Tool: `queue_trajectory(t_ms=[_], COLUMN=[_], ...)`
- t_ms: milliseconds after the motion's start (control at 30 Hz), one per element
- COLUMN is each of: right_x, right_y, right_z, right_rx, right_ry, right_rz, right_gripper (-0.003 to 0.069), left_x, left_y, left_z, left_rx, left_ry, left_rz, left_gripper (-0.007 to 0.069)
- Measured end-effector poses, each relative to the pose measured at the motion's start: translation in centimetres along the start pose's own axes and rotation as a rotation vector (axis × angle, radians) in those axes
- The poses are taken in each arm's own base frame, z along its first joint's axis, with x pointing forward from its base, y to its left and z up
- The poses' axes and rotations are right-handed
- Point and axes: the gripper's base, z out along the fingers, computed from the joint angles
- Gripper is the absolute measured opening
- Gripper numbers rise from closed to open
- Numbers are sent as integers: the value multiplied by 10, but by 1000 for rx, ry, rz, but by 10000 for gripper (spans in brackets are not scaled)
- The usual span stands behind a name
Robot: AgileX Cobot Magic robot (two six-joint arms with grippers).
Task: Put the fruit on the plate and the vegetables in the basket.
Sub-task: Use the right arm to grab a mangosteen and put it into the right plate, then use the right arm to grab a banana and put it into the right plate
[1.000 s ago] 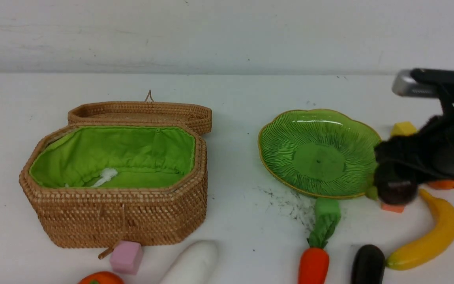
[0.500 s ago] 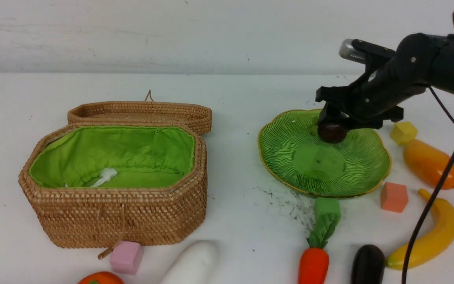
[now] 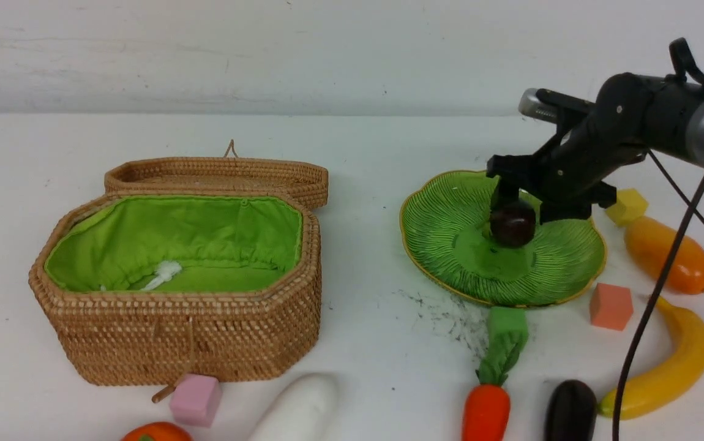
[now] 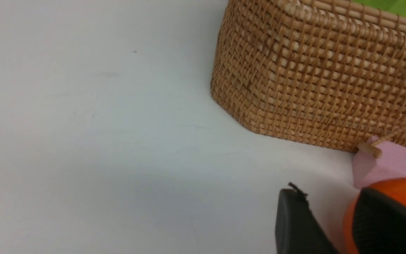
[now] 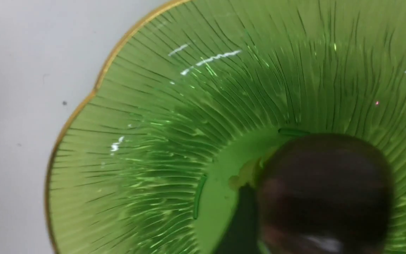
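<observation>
My right gripper (image 3: 526, 205) hovers over the middle of the green scalloped plate (image 3: 444, 226). The dark maroon ball (image 3: 512, 224) sits just under it on the plate's centre. In the right wrist view the ball (image 5: 326, 190) lies between the fingers (image 5: 242, 218), with a strip of plate (image 5: 136, 141) showing between it and one finger; the gripper (image 5: 330, 225) is open. The mango (image 3: 667, 254) and banana (image 3: 670, 373) lie right of the plate. The carrot (image 3: 486, 410), eggplant (image 3: 570, 410), white vegetable (image 3: 300, 410) and orange-red fruit (image 3: 156, 432) lie along the front. The basket (image 3: 187, 343) stands open at left. My left gripper (image 4: 333, 225) is open and empty beside the orange-red fruit (image 4: 393, 187).
Small cubes lie about: pink (image 3: 196, 398) in front of the basket, green (image 3: 507, 320) at the carrot's leaves, salmon (image 3: 610, 306) and yellow (image 3: 627, 206) right of the plate. The right arm's cable hangs over the banana. The basket wall (image 4: 323, 81) and pink cube (image 4: 383, 165) show in the left wrist view.
My right gripper carried the maroon ball from the plate's right edge up over the plate, then lowered it to the centre, where the jaws parted. Nothing else moved.
</observation>
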Motion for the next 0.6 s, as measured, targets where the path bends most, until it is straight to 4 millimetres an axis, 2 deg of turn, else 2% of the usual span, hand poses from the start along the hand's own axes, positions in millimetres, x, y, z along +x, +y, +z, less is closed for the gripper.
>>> queue_trajectory(t_ms=[67, 133, 267, 400, 533, 600], right_x=[-4, -7, -8, -10, -12, -12], right_y=[3, 5, 7, -2, -33, -43], right_z=[-10, -17, -30, -51, -110, -129], right_rx=[-8, -13, -13, 28, 154, 189], right_ry=[-23, -37, -32, 7, 74, 67], right_rz=[-4, -6, -13, -24, 44, 58], right_gripper=[671, 676, 638, 587, 563, 561], left_x=[0, 0, 0, 0, 0, 0], left_y=[0, 0, 0, 0, 0, 0], left_z=[0, 0, 0, 0, 0, 0], left_rx=[0, 0, 0, 0, 0, 0], left_ry=[0, 0, 0, 0, 0, 0], left_rz=[0, 0, 0, 0, 0, 0], left_gripper=[239, 239, 239, 239, 239, 239])
